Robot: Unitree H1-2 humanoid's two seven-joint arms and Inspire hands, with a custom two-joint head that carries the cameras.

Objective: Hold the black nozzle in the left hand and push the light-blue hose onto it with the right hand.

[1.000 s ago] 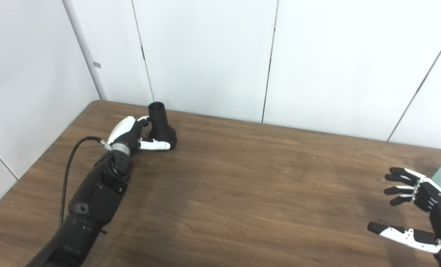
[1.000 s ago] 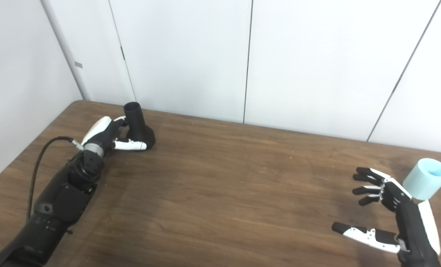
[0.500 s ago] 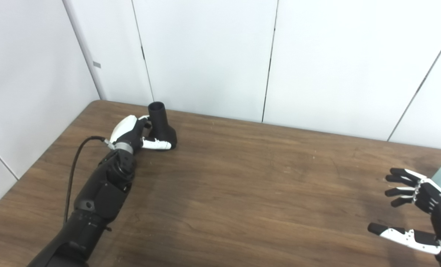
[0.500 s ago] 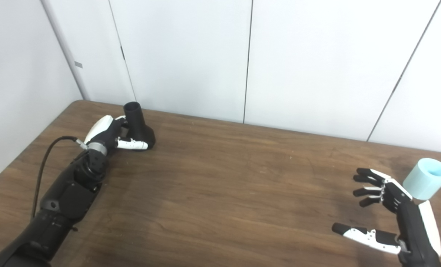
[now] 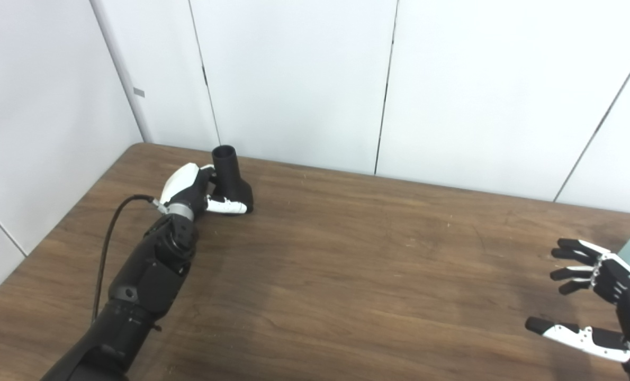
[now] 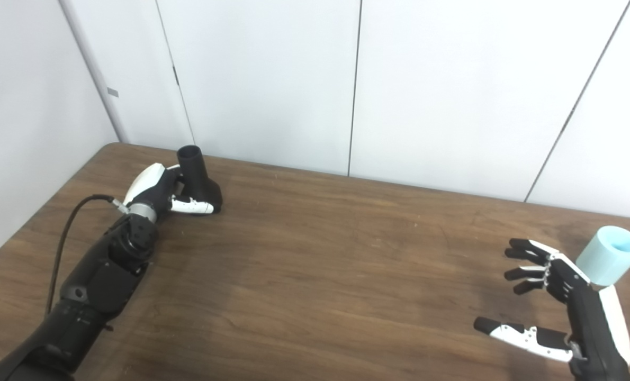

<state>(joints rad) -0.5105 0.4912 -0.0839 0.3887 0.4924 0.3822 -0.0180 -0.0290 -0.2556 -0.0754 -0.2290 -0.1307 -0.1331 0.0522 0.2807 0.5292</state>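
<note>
The table [image 6: 315,275] is lying bare across its middle, both hands working at opposite ends; the left hand [image 6: 159,193] is curling round the black nozzle [image 6: 198,180], thumb crossing its flared base, the nozzle standing upright near the far left corner; whether the grip is firm, I cannot tell; the right hand [image 6: 553,301] is hovering with fingers spread wide, holding nothing, just beside the light-blue hose [image 6: 609,254] standing at the right edge of view. The risks: the nozzle is standing upright and could be tipping if the fingers close unevenly; the hose, so close to the right hand, could be getting knocked over. No writing or brand is showing anywhere.
</note>
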